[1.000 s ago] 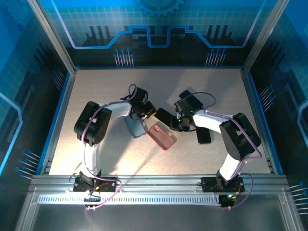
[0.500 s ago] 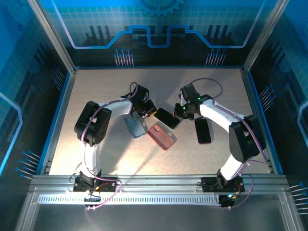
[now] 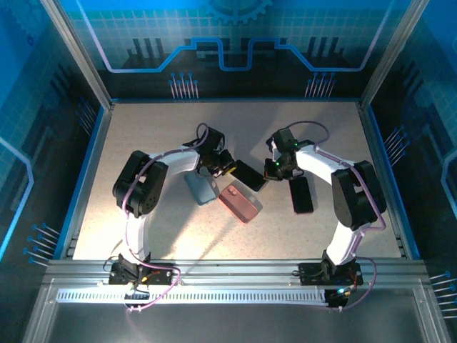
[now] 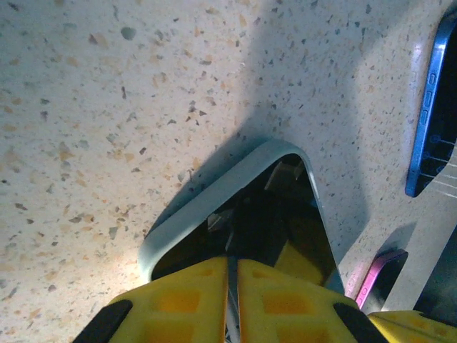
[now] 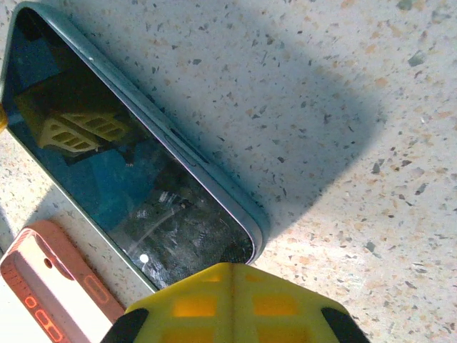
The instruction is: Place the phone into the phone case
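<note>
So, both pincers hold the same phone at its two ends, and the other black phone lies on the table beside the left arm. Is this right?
Not quite. The other black phone lies beside the right arm, not the left, as the top external view shows. The rest is not right either: the left pincer and the right pincer are each shut at one end of the same phone, without gripping it.

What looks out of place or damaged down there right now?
Nothing looks spilled or broken. One oddity: the left claw and right claw are both closed at opposite ends of the same phone, without pinching it. The phone lies on the table, and it is in a case.
</note>
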